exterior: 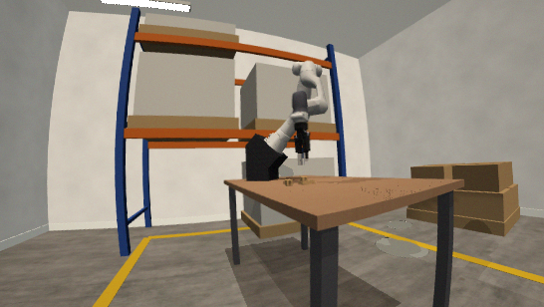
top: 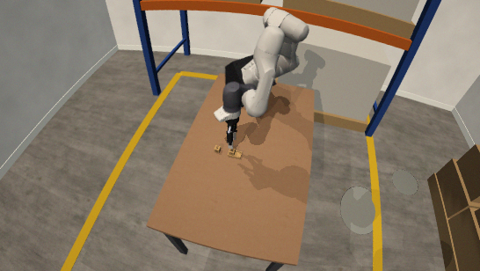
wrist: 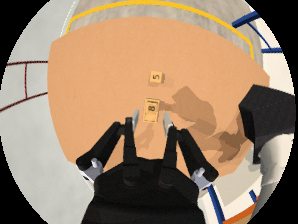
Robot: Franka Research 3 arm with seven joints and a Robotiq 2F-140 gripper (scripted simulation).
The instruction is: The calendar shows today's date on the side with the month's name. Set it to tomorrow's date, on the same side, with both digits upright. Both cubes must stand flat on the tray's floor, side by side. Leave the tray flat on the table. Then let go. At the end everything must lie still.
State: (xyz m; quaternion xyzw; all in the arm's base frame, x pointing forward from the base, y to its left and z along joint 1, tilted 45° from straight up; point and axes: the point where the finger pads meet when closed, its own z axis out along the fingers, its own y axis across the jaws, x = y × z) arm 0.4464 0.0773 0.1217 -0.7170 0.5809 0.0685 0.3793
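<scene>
A: Where is the gripper [top: 231, 146] [exterior: 302, 161] [wrist: 151, 116] hanging?

B: It's pointing down over the tray [top: 238, 155] [exterior: 309, 182] [wrist: 151, 119], and its fingertips are staying clear above the table [top: 237, 202] [exterior: 324, 196] [wrist: 100, 75].

A: And is it gripping anything?

B: No, it's holding nothing. The two fingers are standing partly apart, a fairly narrow gap between them, and in the wrist view they're flanking the near part of the tray without touching it.

A: What's the tray carrying?

B: One cube [top: 232, 151] [exterior: 303, 178] [wrist: 151, 108]. It's sitting toward the end nearer the other cube, and its top face is showing what looks like an 8, lying sideways in the wrist view.

A: Where's that other cube resting?

B: The loose cube [top: 217, 149] [exterior: 288, 182] [wrist: 156, 77] is lying on the table, just beyond that end of the tray and apart from it. A sideways 5 is showing on top.

A: So the two cubes aren't standing side by side?

B: Right, only one is occupying the tray. I can't tell which digits or month name their upright sides are showing.

A: And the arm [top: 266, 72] [exterior: 313, 82] [wrist: 274, 157]?

B: It's reaching out over the table from its black mount [top: 234, 70] [exterior: 259, 159] [wrist: 260, 117].
</scene>
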